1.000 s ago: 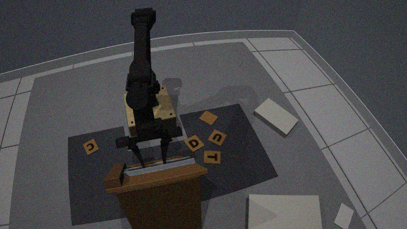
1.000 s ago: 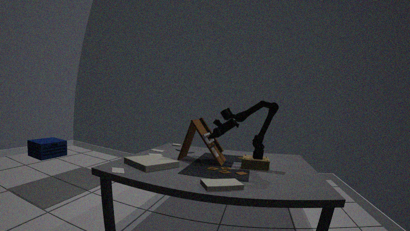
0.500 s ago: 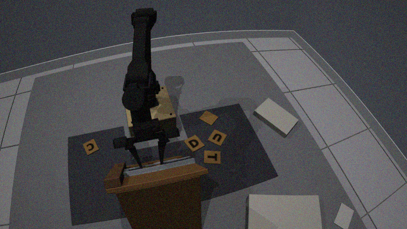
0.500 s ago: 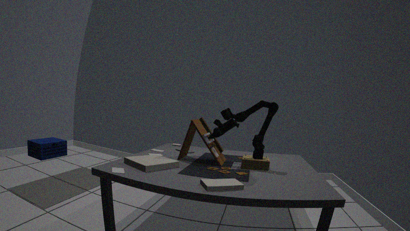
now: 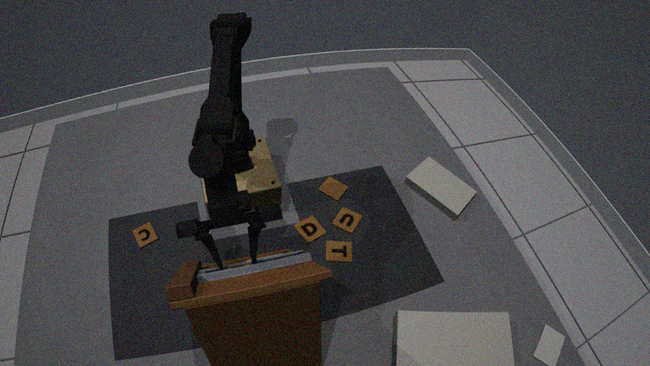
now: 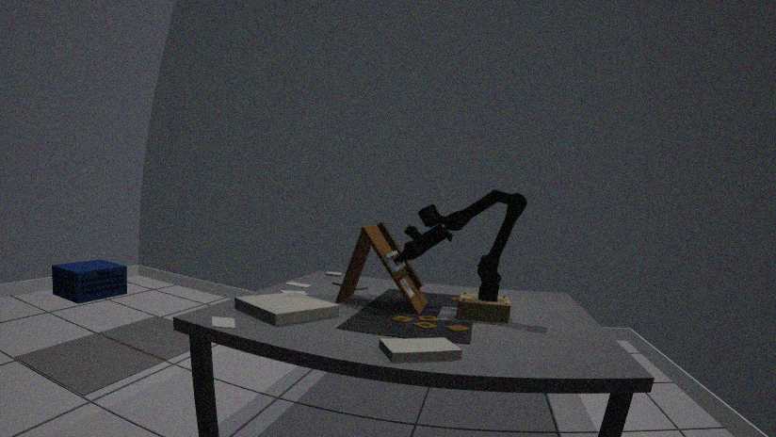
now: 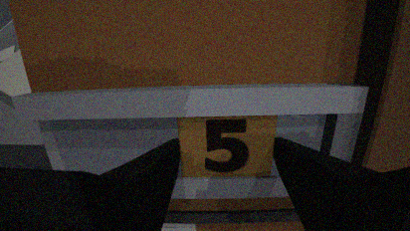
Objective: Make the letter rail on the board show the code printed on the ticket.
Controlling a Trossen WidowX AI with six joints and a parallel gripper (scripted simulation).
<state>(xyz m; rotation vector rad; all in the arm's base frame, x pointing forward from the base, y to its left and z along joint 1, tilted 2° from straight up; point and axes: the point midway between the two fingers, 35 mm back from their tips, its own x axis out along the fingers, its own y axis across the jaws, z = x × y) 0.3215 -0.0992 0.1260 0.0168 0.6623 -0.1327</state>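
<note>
Ticket (image 6: 406, 286) code too sm. to read.
</note>
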